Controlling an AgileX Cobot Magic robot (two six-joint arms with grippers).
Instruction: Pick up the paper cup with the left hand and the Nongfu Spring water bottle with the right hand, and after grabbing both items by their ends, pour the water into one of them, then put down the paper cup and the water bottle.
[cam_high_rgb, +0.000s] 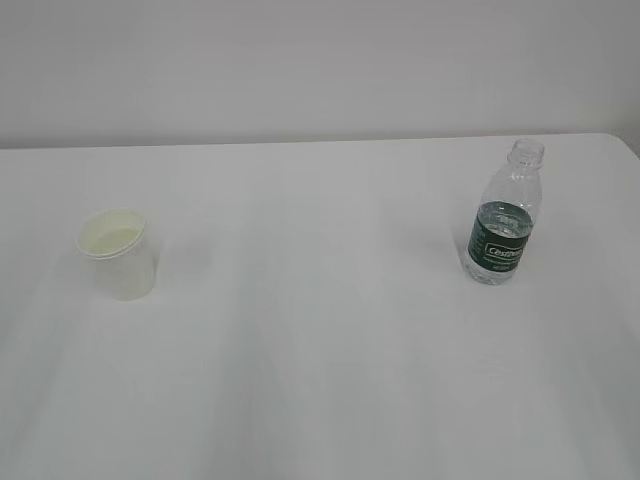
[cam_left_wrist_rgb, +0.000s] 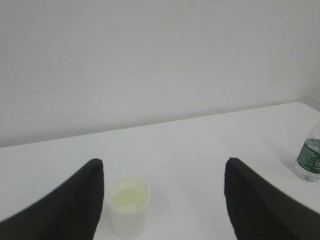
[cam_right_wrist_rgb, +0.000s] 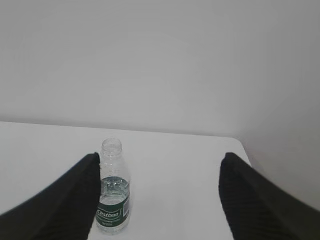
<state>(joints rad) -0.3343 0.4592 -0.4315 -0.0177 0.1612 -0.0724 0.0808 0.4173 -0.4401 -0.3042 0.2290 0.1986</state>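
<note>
Exterior view: paper cup (cam_high_rgb: 118, 254), water bottle (cam_high_rgb: 505, 217) apart.

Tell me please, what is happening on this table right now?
Nothing is held yet. A paper cup stands upright on the left of the white table, and an uncapped C'estbon water bottle stands upright on the right, with some water in it. The left tool is open, with the cup just beside its left finger. The right tool is open too, with the bottle next to its left finger. Neither arm shows in the exterior view.
</note>
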